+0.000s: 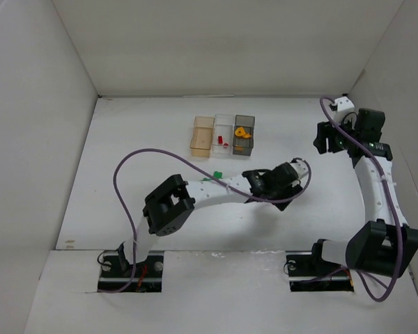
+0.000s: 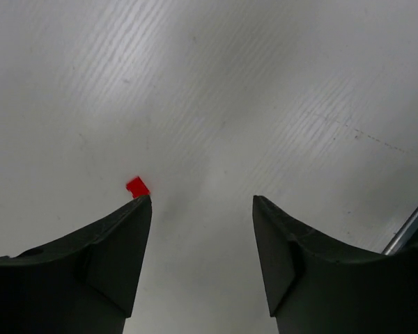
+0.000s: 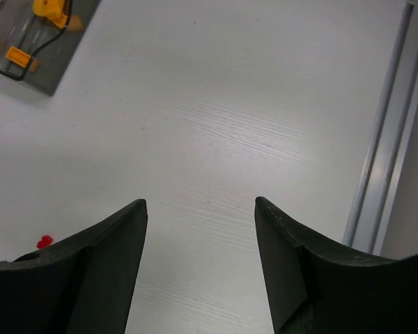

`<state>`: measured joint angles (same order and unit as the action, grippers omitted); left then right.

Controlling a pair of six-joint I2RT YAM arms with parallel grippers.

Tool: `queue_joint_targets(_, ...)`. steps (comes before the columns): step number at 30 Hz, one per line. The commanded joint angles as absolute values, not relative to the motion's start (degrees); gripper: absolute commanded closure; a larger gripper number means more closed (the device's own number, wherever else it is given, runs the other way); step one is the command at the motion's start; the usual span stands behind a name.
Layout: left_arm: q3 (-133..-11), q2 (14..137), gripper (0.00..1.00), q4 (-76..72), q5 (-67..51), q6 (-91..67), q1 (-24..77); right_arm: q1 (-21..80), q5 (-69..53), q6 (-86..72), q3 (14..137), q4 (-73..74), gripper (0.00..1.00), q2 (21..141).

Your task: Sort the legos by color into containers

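Observation:
Three containers stand in a row at the back: amber [image 1: 202, 135], clear [image 1: 223, 124] with red legos [image 1: 221, 142], and dark grey [image 1: 244, 120] with orange legos [image 1: 241, 133]. A green lego [image 1: 217, 173] lies on the table beside the left arm. My left gripper [image 1: 279, 182] hangs low over the table, open and empty [image 2: 202, 198]. A small red lego [image 2: 137, 186] lies just past its left fingertip [image 2: 143, 205], outside the jaws. My right gripper [image 1: 329, 139] is open and empty [image 3: 200, 202]. It sees the grey container [image 3: 52, 76] and a red lego [image 3: 44, 241] on the table.
White walls enclose the table on three sides. A metal rail [image 3: 383, 139] runs along the table's front edge and shows in the left wrist view [image 2: 411, 226]. A purple cable [image 1: 136, 160] loops over the left arm.

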<state>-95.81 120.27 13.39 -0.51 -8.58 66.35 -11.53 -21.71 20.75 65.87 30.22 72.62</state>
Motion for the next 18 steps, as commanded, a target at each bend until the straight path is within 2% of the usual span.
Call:
queue_joint_targets(1,-95.98,119.53,0.46,17.22,16.32,-22.39,69.43,-15.37,-25.22,23.9,64.96,30.23,0.32,69.61)
queue_joint_targets(6,-95.27,121.03,0.45,18.63,19.94,-26.19,70.84,-16.61,-28.03,25.49,64.34,31.46,0.32,67.76)
queue_joint_targets(9,-98.86,122.16,0.45,20.21,22.4,-26.19,70.84,-16.61,-28.83,25.41,63.63,31.46,0.32,65.84)
queue_joint_targets(18,-98.53,125.32,0.51,20.74,16.53,-27.69,67.32,-16.61,-30.06,24.08,63.11,31.46,0.32,64.78)
